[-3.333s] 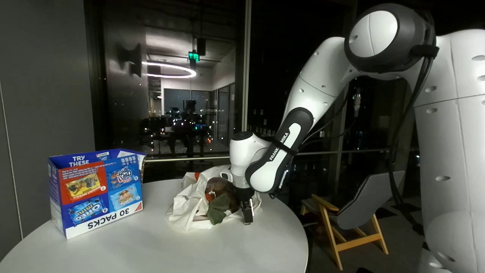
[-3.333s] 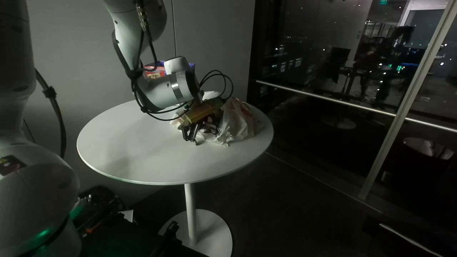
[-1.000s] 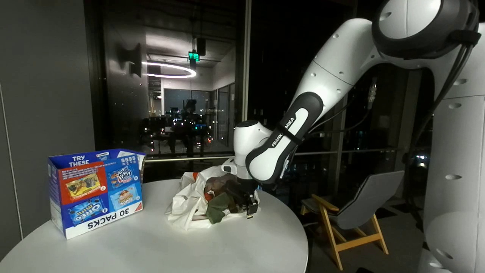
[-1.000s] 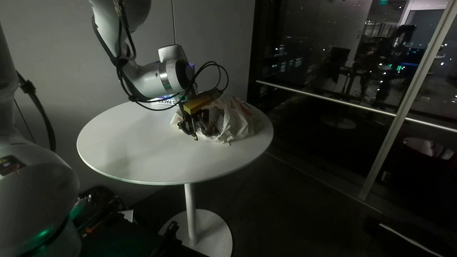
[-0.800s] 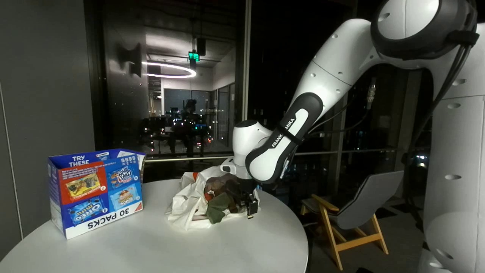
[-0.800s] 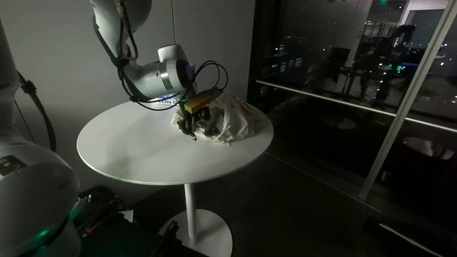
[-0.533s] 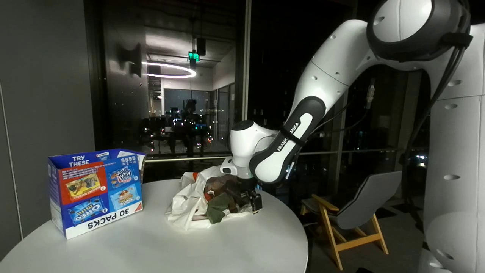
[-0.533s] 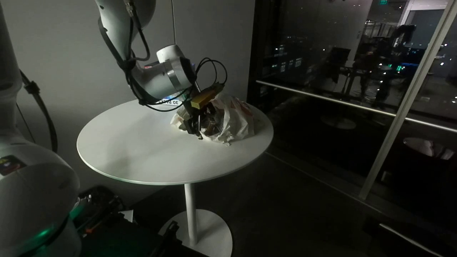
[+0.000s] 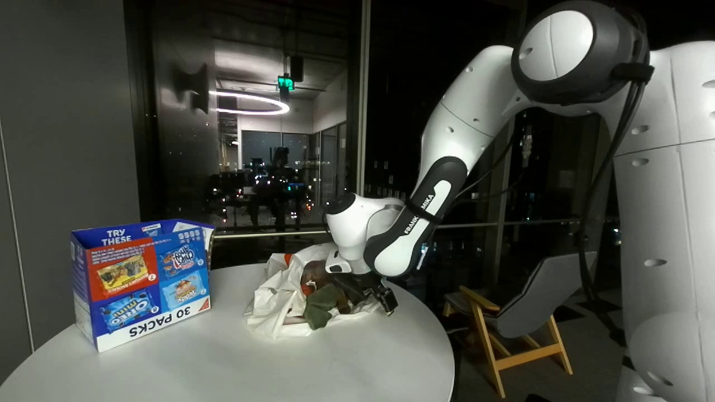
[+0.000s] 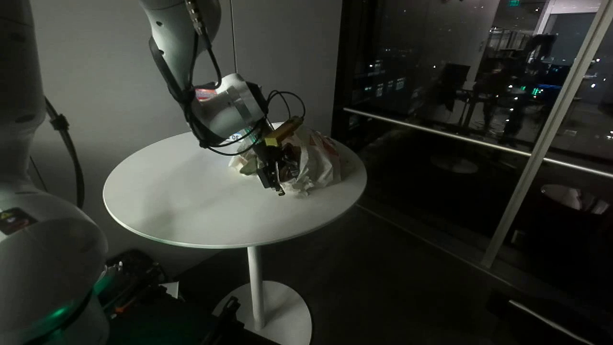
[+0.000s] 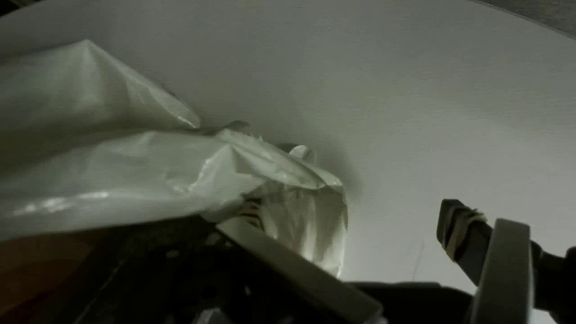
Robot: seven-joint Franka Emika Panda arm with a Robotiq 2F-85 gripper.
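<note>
A crumpled white plastic bag [image 9: 273, 310] lies on the round white table, with a dark green piece [image 9: 321, 306] and brown stuff [image 9: 317, 273] showing in its mouth. My gripper [image 9: 384, 301] is tilted low at the bag's edge; in the other outside picture the gripper [image 10: 278, 184] stands against the bag [image 10: 318, 160]. Through the wrist view the gripper [image 11: 355, 218] is open wide. Bag plastic [image 11: 306, 211] lies against the left finger and partly covers its tip. The right finger [image 11: 461, 229], wrapped with a band, is over bare tabletop. Nothing is seen clamped between them.
A blue snack box [image 9: 145, 279] stands on the table [image 9: 240, 368], left of the bag. Beyond the table is a grey chair [image 9: 525, 307] with wooden legs. A metal rail [image 10: 431, 129] runs along the dark window.
The gripper has tilted over the last second, its fingers shifting right in both exterior views. The upper arm has swung lower. Bag and box look the same.
</note>
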